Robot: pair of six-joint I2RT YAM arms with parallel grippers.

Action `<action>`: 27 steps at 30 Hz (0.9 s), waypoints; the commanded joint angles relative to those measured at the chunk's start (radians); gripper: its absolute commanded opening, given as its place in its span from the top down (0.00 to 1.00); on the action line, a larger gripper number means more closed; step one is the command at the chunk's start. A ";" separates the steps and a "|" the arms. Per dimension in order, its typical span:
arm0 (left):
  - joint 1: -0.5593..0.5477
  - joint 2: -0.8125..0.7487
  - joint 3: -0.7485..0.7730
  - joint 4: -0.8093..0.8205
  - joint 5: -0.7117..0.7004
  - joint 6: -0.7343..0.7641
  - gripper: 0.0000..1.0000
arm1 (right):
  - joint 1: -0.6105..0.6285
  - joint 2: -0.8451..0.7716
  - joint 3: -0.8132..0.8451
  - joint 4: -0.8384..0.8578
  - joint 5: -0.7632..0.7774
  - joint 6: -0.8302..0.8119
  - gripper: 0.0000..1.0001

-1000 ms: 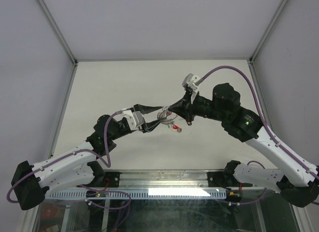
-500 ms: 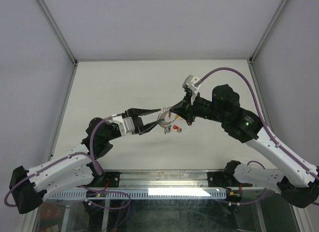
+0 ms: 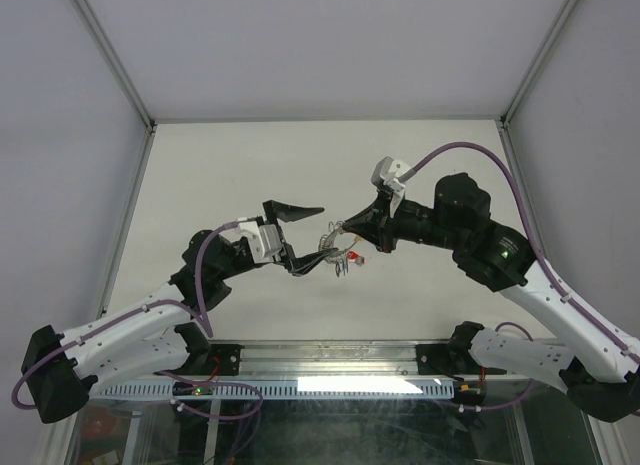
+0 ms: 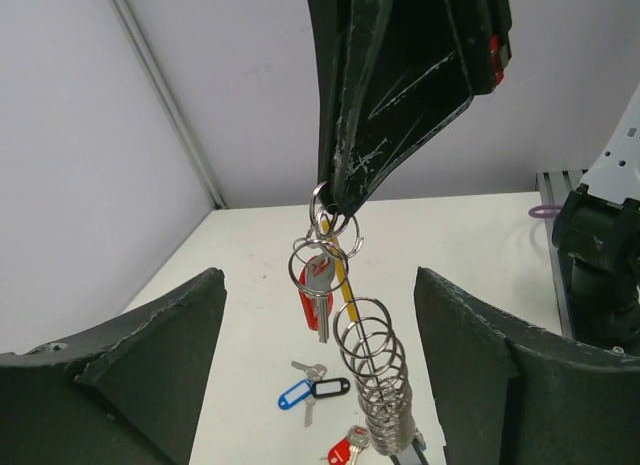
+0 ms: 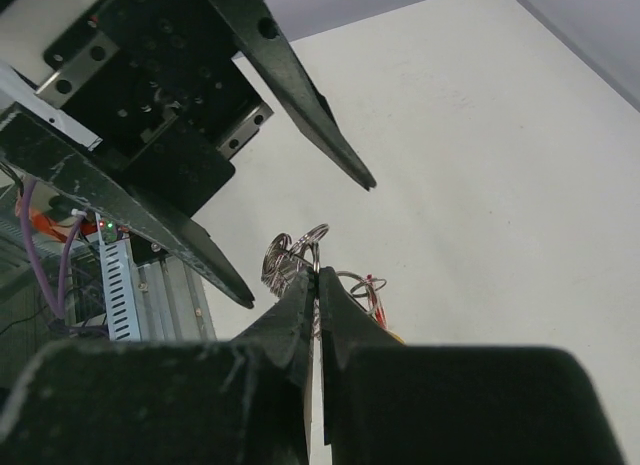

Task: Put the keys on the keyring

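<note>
My right gripper (image 3: pixel 342 227) (image 5: pixel 318 275) is shut on the top of the keyring (image 4: pixel 342 270), a thin hoop with a yellow section, and holds it in the air. A red-tagged key (image 4: pixel 314 291) hangs from it, beside a stack of small silver loops (image 4: pixel 385 385). My left gripper (image 3: pixel 320 237) (image 4: pixel 320 277) stands open, its fingers (image 4: pixel 140 375) wide on either side of the hanging bunch without touching it. On the table below lie keys with a blue tag (image 4: pixel 294 394), a black tag (image 4: pixel 331 387) and a red tag (image 4: pixel 343 451).
White table top (image 3: pixel 220 175) enclosed by grey walls with metal corner posts (image 3: pixel 110 55). The two arms meet nose to nose over the table's middle. A rail with cables (image 3: pixel 330 385) runs along the near edge.
My left gripper's jaws have spread wide, coming off the hanging bunch. My right gripper stays shut on the keyring and has shifted only slightly.
</note>
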 commanded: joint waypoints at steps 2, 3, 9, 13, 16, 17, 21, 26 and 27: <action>-0.005 0.041 0.067 0.029 0.021 -0.051 0.25 | 0.004 -0.020 0.010 0.066 -0.062 -0.019 1.00; -0.005 0.048 0.073 0.029 0.032 -0.053 0.26 | 0.005 -0.019 0.009 0.066 -0.061 -0.018 1.00; -0.006 0.061 0.082 0.025 0.109 -0.047 0.42 | 0.005 -0.018 0.011 0.068 -0.013 -0.012 1.00; -0.005 0.044 0.073 0.011 0.136 -0.040 0.50 | 0.005 -0.026 0.002 0.079 0.045 -0.005 1.00; -0.005 0.027 0.067 -0.001 0.137 -0.035 0.52 | 0.005 -0.026 -0.002 0.081 0.071 -0.005 1.00; -0.005 0.021 0.065 -0.003 0.138 -0.032 0.52 | 0.004 -0.026 -0.003 0.082 0.077 -0.004 1.00; -0.005 -0.006 0.055 -0.002 0.147 -0.023 0.53 | 0.005 -0.023 -0.006 0.087 0.091 -0.001 1.00; -0.005 -0.037 0.046 -0.025 0.145 -0.007 0.52 | 0.004 -0.028 -0.009 0.089 0.084 -0.009 1.00; -0.006 -0.041 0.044 -0.030 0.127 -0.008 0.51 | 0.005 -0.033 -0.011 0.089 0.076 -0.018 1.00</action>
